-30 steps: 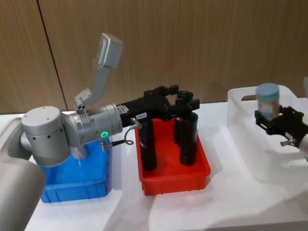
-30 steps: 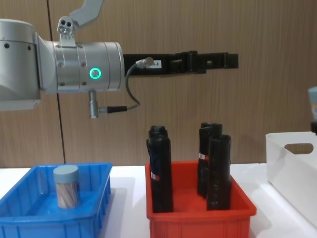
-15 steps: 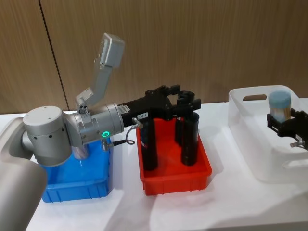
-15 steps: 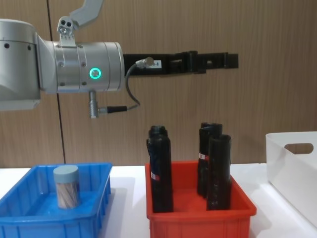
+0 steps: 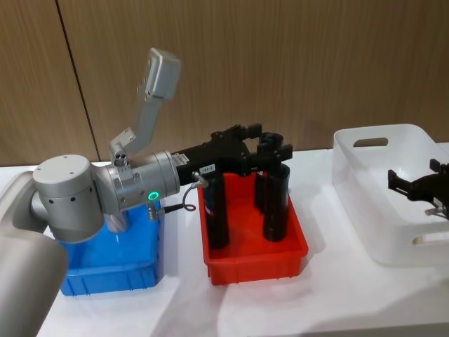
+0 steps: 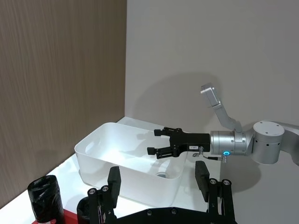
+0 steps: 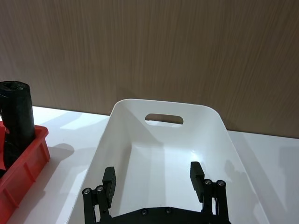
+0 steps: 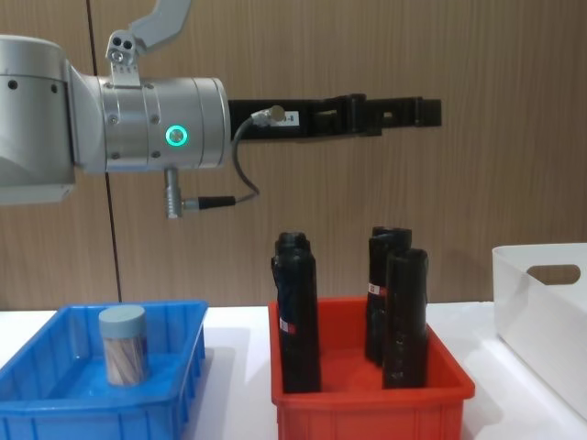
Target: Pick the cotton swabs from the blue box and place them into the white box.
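Note:
One jar of cotton swabs (image 8: 122, 345) with a pale lid stands upright in the blue box (image 8: 55, 403). In the head view my left arm covers much of the blue box (image 5: 105, 270). My right gripper (image 5: 417, 180) hangs open and empty over the white box (image 5: 368, 131). Its fingers (image 7: 109, 176) spread above the box floor (image 7: 163, 154). In the left wrist view a small round pale shape (image 6: 162, 175) lies low inside the white box (image 6: 100, 140), under the right gripper (image 6: 156, 142). My left gripper (image 5: 265, 140) is open and empty, high above the red bin.
A red bin (image 5: 252, 263) with three tall black cylinders (image 8: 298, 312) sits between the blue and white boxes. A wood-panel wall stands close behind the table. The left gripper (image 8: 426, 112) reaches out well above the cylinders' tops.
My right gripper carried a swab jar rightward and down over the white box, then opened; the jar is gone from its fingers. The left arm has stayed still.

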You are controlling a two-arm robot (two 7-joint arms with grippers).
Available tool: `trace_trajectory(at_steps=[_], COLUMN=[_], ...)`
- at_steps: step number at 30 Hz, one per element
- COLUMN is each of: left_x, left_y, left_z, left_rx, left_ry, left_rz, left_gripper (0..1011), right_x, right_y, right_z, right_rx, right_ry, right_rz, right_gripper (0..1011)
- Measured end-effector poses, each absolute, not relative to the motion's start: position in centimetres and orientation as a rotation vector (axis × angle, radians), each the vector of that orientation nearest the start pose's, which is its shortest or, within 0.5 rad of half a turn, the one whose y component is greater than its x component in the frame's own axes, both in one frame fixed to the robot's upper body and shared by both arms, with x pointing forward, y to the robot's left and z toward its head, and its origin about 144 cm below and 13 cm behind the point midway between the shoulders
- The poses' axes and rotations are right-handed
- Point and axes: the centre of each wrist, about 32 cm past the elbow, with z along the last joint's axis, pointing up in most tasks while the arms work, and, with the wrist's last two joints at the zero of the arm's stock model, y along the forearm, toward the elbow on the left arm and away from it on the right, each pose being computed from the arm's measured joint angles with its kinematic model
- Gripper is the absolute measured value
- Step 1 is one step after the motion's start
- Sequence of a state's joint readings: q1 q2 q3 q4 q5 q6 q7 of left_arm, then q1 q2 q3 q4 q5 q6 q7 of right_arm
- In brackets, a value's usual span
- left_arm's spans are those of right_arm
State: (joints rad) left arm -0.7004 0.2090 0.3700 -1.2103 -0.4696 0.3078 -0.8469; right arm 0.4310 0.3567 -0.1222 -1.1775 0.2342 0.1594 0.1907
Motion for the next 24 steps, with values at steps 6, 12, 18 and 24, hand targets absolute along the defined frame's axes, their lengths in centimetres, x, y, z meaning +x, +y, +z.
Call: trace_trajectory(at_steps=[6,12,18,24], left_x=[62.24,62.24,62.24,62.24], left_y=[20.44,20.44,20.44,20.44], left_z=[129.67,129.67,129.67,129.67], left_rx=[-0.027,-0.027,-0.027,-0.027], left_ry=[0.084,0.084,0.084,0.084], left_rz=[0.436,0.436,0.436,0.436], left_gripper=[1004,1004,1004,1004], right_x=[57.23,57.22,57.19,57.17], right_y=[-34.11,-34.17,-34.22,-34.24], right_z=[119.32,119.26,119.17,119.15], right_rx=[-0.207,-0.202,-0.199,-0.197], right_ry=[0.024,0.021,0.020,0.020], right_rz=[-1.419,-1.419,-1.417,-1.417], right_gripper=[1002,1002,1002,1002])
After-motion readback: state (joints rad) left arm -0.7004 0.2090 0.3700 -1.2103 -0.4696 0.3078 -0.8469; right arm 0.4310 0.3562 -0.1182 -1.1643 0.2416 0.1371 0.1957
